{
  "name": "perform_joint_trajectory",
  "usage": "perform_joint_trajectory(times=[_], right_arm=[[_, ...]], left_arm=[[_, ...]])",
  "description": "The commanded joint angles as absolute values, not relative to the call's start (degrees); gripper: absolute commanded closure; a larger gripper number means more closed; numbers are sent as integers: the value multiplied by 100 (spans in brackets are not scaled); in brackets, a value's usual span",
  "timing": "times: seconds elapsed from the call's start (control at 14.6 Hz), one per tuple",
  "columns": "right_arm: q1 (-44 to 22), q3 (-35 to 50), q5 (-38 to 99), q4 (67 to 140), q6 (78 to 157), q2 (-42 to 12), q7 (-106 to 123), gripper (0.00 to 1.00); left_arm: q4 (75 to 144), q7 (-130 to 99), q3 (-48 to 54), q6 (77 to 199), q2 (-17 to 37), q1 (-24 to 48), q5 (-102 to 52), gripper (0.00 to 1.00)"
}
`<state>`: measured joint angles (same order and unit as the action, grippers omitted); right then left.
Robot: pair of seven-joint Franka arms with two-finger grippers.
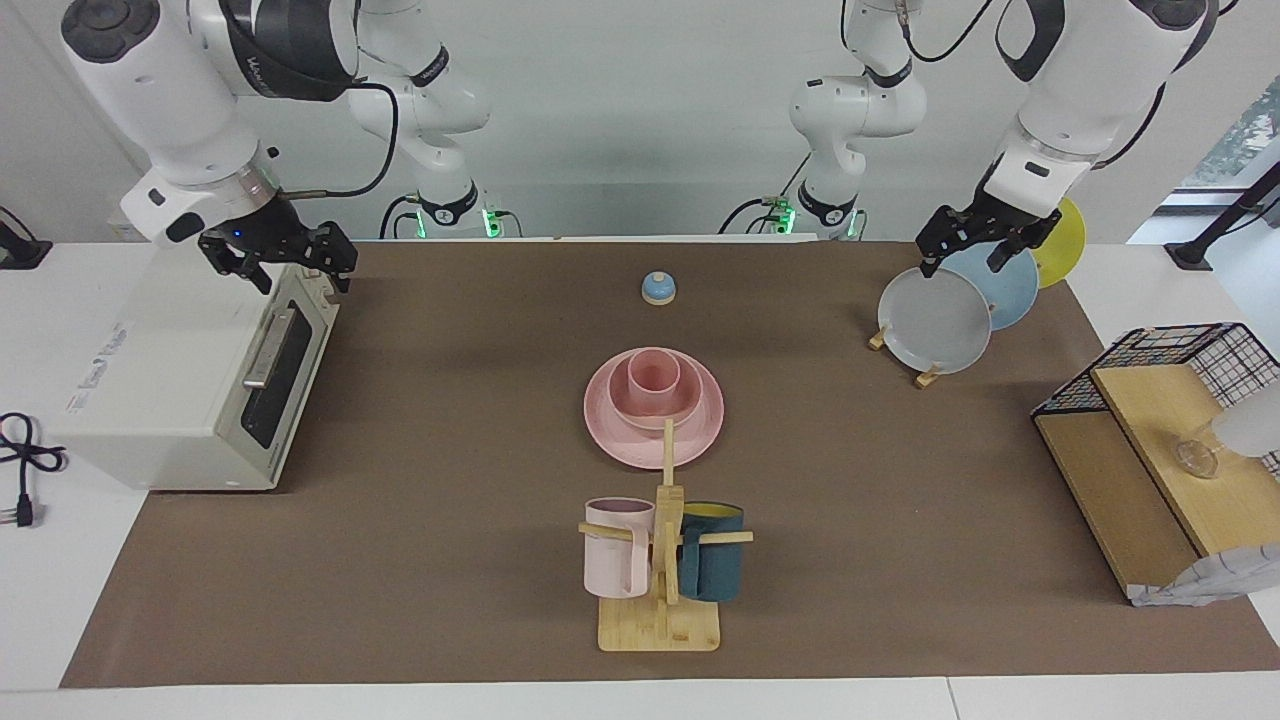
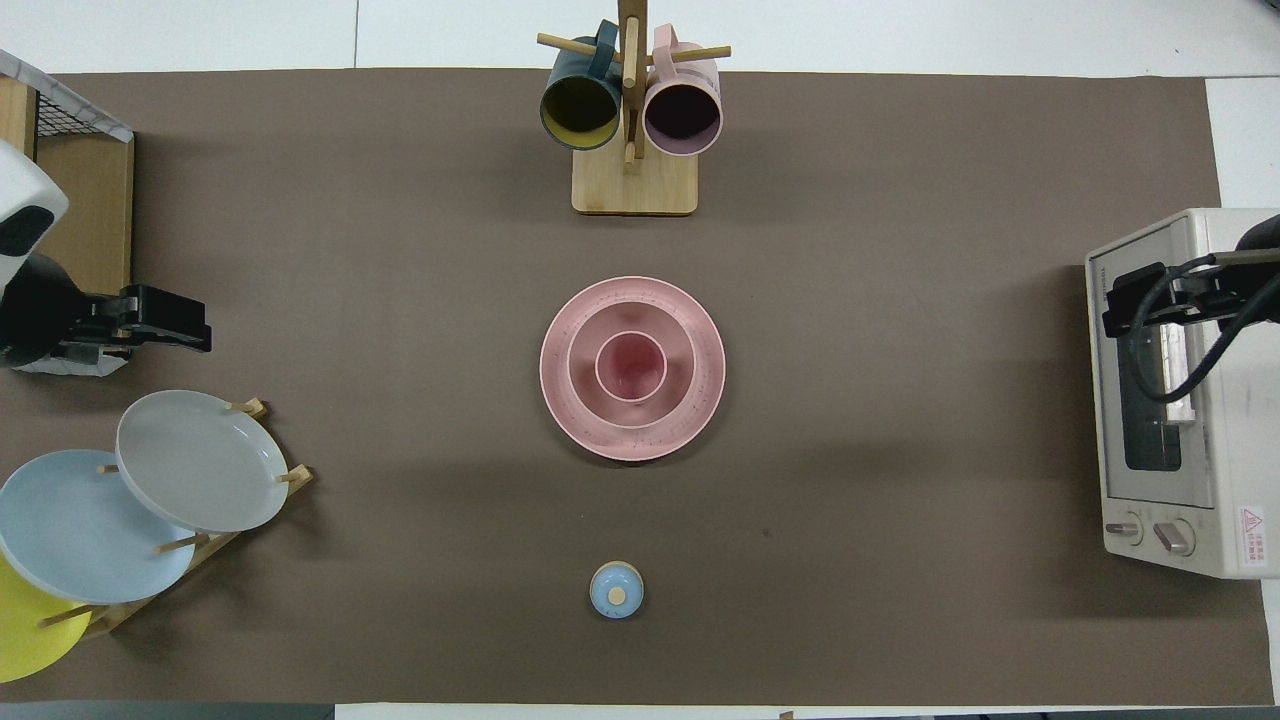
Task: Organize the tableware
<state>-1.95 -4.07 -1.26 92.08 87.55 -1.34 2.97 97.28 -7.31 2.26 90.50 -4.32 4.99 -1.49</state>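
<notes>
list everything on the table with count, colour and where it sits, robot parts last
pink plate: 1, matte pink, table centre
pink bowl: 1, pink, on the plate
pink cup: 1, pink, upright inside the bowl
mug rack: 1, wooden, farther from the robots than the plate
mugs: 2, pale pink and dark teal, hung on the rack
blue knobbed lid: 1, nearer the robots than the plate
plate rack: 1, wooden, left arm's end, holding grey, blue, yellow plates
toaster oven: 1, white, right arm's end
wire shelf: 1, black wire with wooden boards, left arm's end
left gripper: over the plate rack, jaws open
right gripper: over the oven, jaws open
</notes>
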Motion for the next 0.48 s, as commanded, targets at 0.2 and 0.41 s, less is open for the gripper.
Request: perform_joint_trajectory(times=[0.2,0.41], right_arm=[[-141,-378,-18,9255,8684,-53,272,0],[-141,-378,-26,9264,8684,-53,264,0]], left_arm=[[9721,-589,334,9158,-404,316,-35,0],[9729,-554,334,9149,-413,299,-35,0]])
